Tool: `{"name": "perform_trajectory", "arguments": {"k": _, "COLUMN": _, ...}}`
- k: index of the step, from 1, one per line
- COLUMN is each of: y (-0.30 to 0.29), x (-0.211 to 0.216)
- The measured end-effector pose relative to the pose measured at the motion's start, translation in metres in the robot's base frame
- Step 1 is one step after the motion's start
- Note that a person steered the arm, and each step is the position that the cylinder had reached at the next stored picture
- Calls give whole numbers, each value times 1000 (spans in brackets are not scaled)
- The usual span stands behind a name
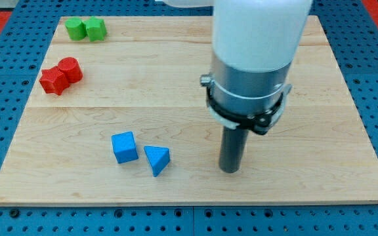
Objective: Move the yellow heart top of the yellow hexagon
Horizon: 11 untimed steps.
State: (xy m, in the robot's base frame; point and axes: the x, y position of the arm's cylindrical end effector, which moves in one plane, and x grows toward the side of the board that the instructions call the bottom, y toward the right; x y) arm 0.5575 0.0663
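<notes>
no claw here, only a rod: my tip [230, 169] rests lower right of centre, right of the blue triangle [157, 159]. neither yellow heart nor yellow hexagon shows, perhaps hidden behind the arm; it should locate both before pushing.

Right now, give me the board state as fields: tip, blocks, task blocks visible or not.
tip: my tip rests on the wooden board, right of centre, touching no block
nearest block: blue triangle, to the tip's left, apart
blue pair: blue cube beside the triangle, small gap
red pair: red star and red cylinder, touching, view's left
green pair: two green blocks, top left corner
yellow heart: not visible
yellow hexagon: not visible; arm body may hide them
</notes>
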Motion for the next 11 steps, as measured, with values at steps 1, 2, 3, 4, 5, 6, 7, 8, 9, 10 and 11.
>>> {"name": "perform_trajectory", "arguments": {"k": 1, "y": 14, "x": -14}}
{"name": "perform_trajectory", "arguments": {"k": 2, "y": 30, "x": -27}}
{"name": "perform_trajectory", "arguments": {"k": 3, "y": 31, "x": -55}}
{"name": "perform_trajectory", "arguments": {"k": 4, "y": 25, "x": -70}}
{"name": "perform_trajectory", "arguments": {"k": 5, "y": 1, "x": -79}}
{"name": "perform_trajectory", "arguments": {"k": 6, "y": -46, "x": -79}}
{"name": "perform_trajectory", "arguments": {"k": 7, "y": -49, "x": -83}}
{"name": "perform_trajectory", "arguments": {"k": 8, "y": -49, "x": -115}}
{"name": "perform_trajectory", "arguments": {"k": 9, "y": -46, "x": -162}}
{"name": "perform_trajectory", "arguments": {"k": 10, "y": -46, "x": -192}}
{"name": "perform_trajectory", "arguments": {"k": 11, "y": -48, "x": -176}}
